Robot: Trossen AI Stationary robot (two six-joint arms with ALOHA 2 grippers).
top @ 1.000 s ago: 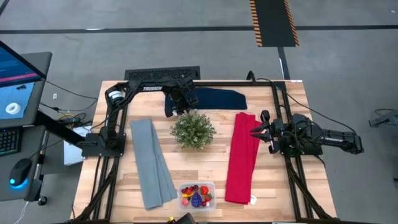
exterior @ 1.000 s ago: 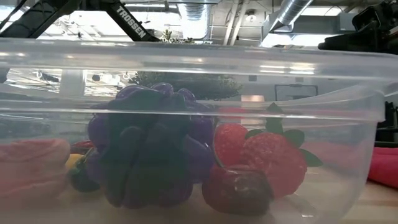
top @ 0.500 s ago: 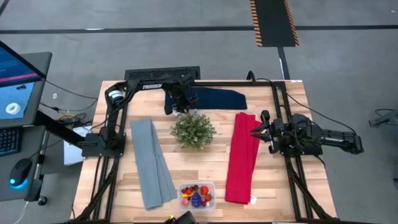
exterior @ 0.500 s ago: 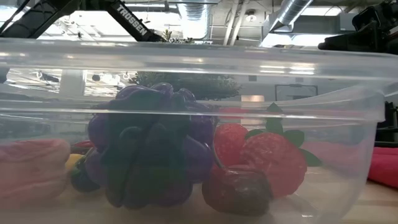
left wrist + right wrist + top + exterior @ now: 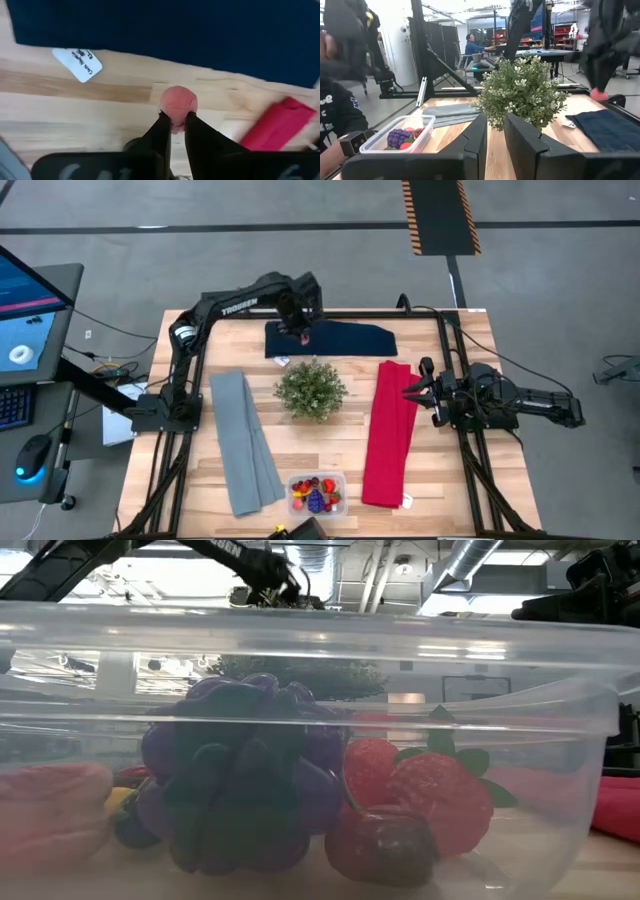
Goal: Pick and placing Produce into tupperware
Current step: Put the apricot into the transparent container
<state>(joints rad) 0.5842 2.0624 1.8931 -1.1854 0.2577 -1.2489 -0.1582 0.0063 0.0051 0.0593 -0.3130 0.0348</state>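
My left gripper hangs above the table's far side, over the near edge of a navy cloth, shut on a small round pink fruit. The fruit also shows in the high view. The clear tupperware stands at the near edge. A purple grape cluster, strawberries and other small produce lie on its bottom. My right gripper waits at the table's right, level, slightly open on nothing. My left gripper pinches the pink fruit's near part between its two fingertips. The fingers come from above, pointing steeply down. The fruit sticks out past the fingertips and is lifted clear of the table.
A bushy green plant stands mid-table between my left gripper and the tupperware. A grey cloth lies to the left and a red cloth to the right. A white tag lies by the navy cloth. People show beyond the table.
My left gripper has risen from low at the plant's far side and drifted a little toward the far edge. It has stayed shut and carried the pink fruit up clear of the table.
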